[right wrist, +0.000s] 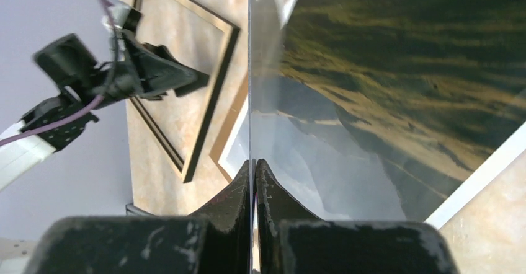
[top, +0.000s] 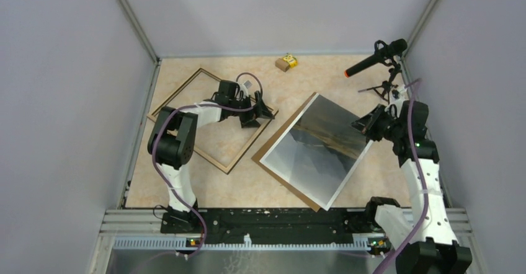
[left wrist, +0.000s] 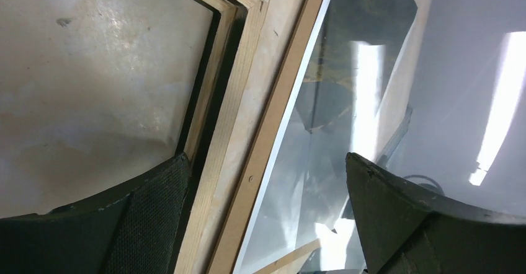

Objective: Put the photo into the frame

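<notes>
The right gripper point(right wrist: 253, 165) pinches the edge of a clear sheet above the large glossy print of grey mountains under a dark, gold-streaked sky point(top: 319, 147), its two black fingers pressed tight with the thin sheet between them. The white-bordered photo sits right of centre on the beige marbled table point(top: 248, 187), turned so that one corner points toward the arms' bases. It spreads over a plain brown backing board point(top: 280, 139), which shows as a strip along the print's left and near sides. Just left of the board lies the large thin rectangular picture frame point(top: 205, 157), back side up with its light-wood rim showing, also set diagonally, with bare table visible through its opening. The left gripper point(top: 254, 116) is poised over the frame's right corner, jaws spread wide and holding nothing. Its wrist view shows one black finger point(left wrist: 149, 212) over the wooden rim and the other above the print's glossy surface, the board's edge between them. The print is not in the frame. At the far edge sits a small yellow-and-brown box point(top: 286, 62), and at far right a black microphone with an orange band point(top: 375, 57) on a small tripod.
</notes>
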You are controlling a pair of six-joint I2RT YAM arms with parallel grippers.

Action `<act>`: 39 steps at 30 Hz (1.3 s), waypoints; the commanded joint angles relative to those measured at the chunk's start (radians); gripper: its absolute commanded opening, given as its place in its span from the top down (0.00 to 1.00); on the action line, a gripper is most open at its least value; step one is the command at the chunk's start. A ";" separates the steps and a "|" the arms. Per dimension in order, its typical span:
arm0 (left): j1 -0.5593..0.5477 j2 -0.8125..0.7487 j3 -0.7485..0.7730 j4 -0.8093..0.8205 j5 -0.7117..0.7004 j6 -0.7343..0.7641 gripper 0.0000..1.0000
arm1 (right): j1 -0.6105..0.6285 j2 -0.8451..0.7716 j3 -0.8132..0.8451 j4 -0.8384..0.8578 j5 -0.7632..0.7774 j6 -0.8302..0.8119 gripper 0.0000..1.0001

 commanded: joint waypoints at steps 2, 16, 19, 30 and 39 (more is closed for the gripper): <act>-0.033 -0.028 -0.012 -0.030 0.064 0.021 0.02 | 0.004 -0.026 0.170 -0.073 -0.066 -0.090 1.00; -0.061 -0.293 0.076 -0.299 -0.155 0.230 0.02 | 0.068 0.153 0.425 -0.007 -0.225 -0.087 1.00; -0.060 -0.390 0.106 -0.359 -0.261 0.282 0.02 | 0.112 0.206 0.434 0.046 -0.228 -0.066 1.00; -0.062 -0.766 0.083 -0.322 -0.527 0.346 0.02 | 0.330 0.504 0.508 0.324 -0.245 0.053 1.00; -0.063 -0.764 0.060 -0.348 -0.495 0.338 0.02 | 0.444 0.789 0.660 0.516 -0.355 0.177 1.00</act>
